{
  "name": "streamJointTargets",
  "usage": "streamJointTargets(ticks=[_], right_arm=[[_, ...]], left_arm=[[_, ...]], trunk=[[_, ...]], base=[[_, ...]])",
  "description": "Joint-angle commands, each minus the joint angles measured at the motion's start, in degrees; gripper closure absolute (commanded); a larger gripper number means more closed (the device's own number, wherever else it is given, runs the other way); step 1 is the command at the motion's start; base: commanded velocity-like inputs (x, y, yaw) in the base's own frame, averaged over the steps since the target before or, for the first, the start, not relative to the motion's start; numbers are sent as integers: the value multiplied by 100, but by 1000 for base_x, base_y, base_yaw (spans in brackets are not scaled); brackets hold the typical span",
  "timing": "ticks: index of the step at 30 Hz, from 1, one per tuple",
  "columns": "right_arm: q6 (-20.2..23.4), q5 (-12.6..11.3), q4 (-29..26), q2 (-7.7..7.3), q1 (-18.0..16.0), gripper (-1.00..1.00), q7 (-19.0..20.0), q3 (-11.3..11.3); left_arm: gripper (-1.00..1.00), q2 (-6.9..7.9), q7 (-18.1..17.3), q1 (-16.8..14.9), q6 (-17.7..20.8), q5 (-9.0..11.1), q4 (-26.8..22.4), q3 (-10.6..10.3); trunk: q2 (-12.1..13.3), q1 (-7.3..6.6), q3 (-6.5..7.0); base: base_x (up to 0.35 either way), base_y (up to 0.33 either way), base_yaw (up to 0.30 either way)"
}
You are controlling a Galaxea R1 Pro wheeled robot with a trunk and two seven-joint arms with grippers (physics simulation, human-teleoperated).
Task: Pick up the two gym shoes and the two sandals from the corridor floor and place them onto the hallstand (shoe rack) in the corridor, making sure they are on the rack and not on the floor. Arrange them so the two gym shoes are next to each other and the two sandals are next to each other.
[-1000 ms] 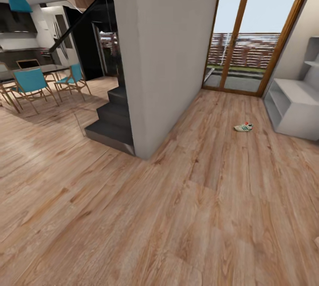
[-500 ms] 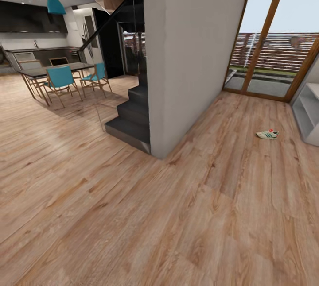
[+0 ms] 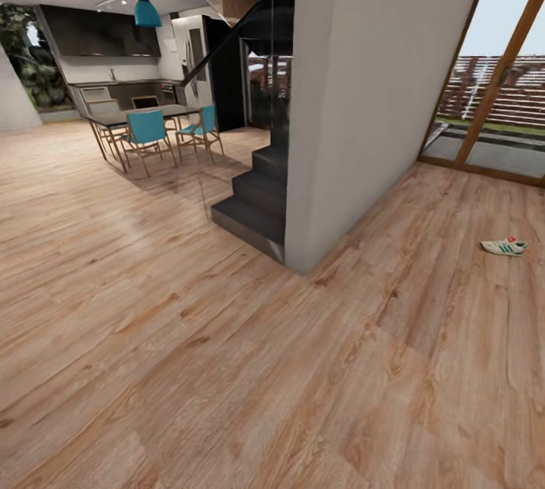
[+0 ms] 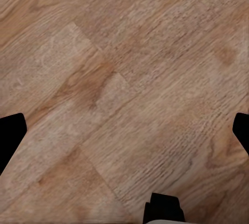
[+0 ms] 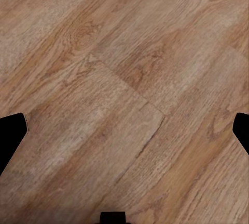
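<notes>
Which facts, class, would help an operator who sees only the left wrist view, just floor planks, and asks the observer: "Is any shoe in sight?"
Observer: Yes. In the head view one gym shoe lies on the corridor floor, well ahead and to the right.
Operator: What stands near it?
Observer: A wood-framed glass door stands beyond it, at the end of the corridor.
Operator: Is the other arm carrying anything?
Observer: No. In the right wrist view the right pincer is open above the floor, with nothing between its fingers.
</notes>
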Motion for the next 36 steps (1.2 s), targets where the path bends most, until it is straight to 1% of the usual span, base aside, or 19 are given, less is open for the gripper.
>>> streamJointTargets(ticks=[1, 30, 36], right_arm=[[-17, 2, 2, 0, -1, -100, -3, -4], [-10, 2, 2, 0, -1, -100, -3, -4], [-8, 4, 0, 0, -1, -100, -3, -4]], left_arm=[[-100, 1, -2, -5, -20, -4, 7, 11], [-100, 10, -2, -5, -20, 12, 7, 35], [-100, 12, -2, -5, -20, 7, 7, 38]], trunk=[[-2, 0, -4], [-2, 0, -4], [-2, 0, -4]], base=[[0, 0, 278], [0, 0, 279], [0, -95, 279]])
